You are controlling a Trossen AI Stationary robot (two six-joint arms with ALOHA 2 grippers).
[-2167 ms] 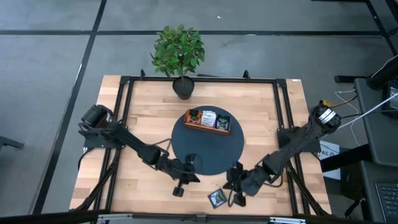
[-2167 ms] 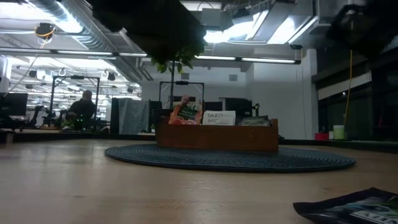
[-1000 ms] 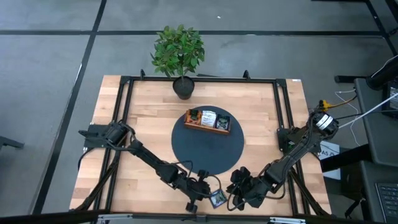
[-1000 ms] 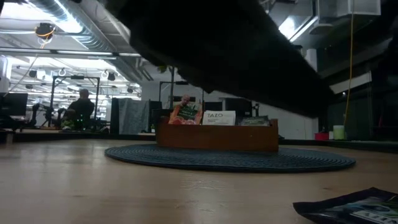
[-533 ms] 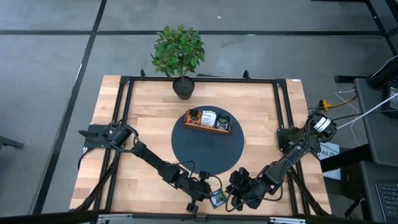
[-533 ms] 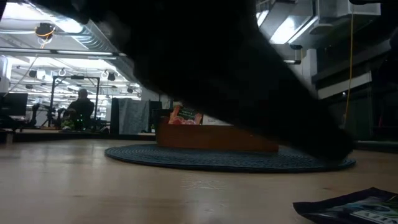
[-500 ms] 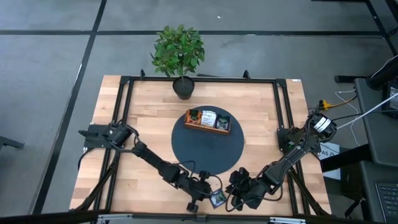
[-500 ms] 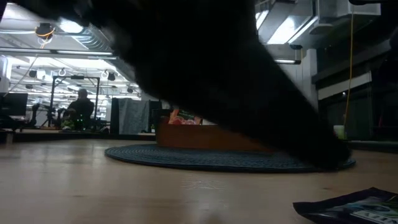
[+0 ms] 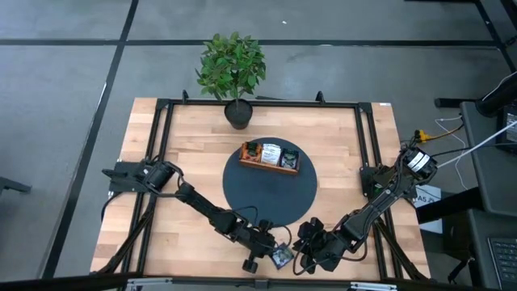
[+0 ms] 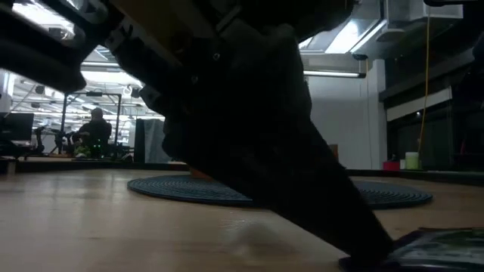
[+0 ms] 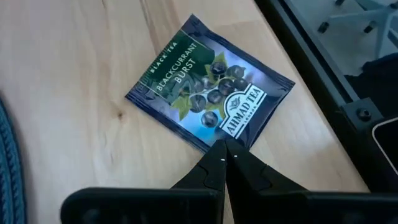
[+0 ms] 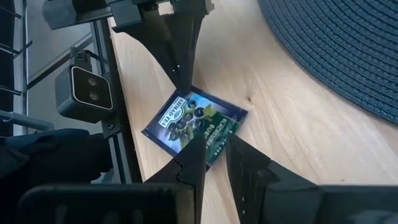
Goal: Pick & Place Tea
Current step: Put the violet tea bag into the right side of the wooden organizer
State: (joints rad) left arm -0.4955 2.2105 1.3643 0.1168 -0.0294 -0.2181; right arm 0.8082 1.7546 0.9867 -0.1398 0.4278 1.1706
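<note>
One dark blue tea sachet [image 11: 208, 81] lies flat on the bare wood near the table's front edge [image 9: 282, 257]. My left gripper [image 11: 224, 144] is shut, with its tips at one corner of the sachet. It reaches in from the left [image 9: 269, 247]. My right gripper [image 12: 214, 146] hovers partly open above the table, short of the sachet's opposite corner. More tea sachets stand in the wooden tray [image 9: 269, 158] on the round dark mat [image 9: 269, 194]. My left gripper sets its shut fingertips [image 12: 184, 87] on the sachet's corner [image 11: 214, 138], slanting down from the table's left. The sachet stays flat on the wood. My right gripper's fingers [image 12: 196, 149] hover short of the opposite corner [image 12: 214, 142]; they do not touch it.
A potted plant [image 9: 233, 69] stands at the far edge. A black frame rail [image 12: 118, 124] runs along the near edge close to the sachet. The mat's rim [image 12: 323, 74] lies just beyond it.
My left gripper has moved down and toward the table's right, onto the sachet's corner, staying shut. In the low view it now hides the tray. My right gripper has moved down and opened partway.
</note>
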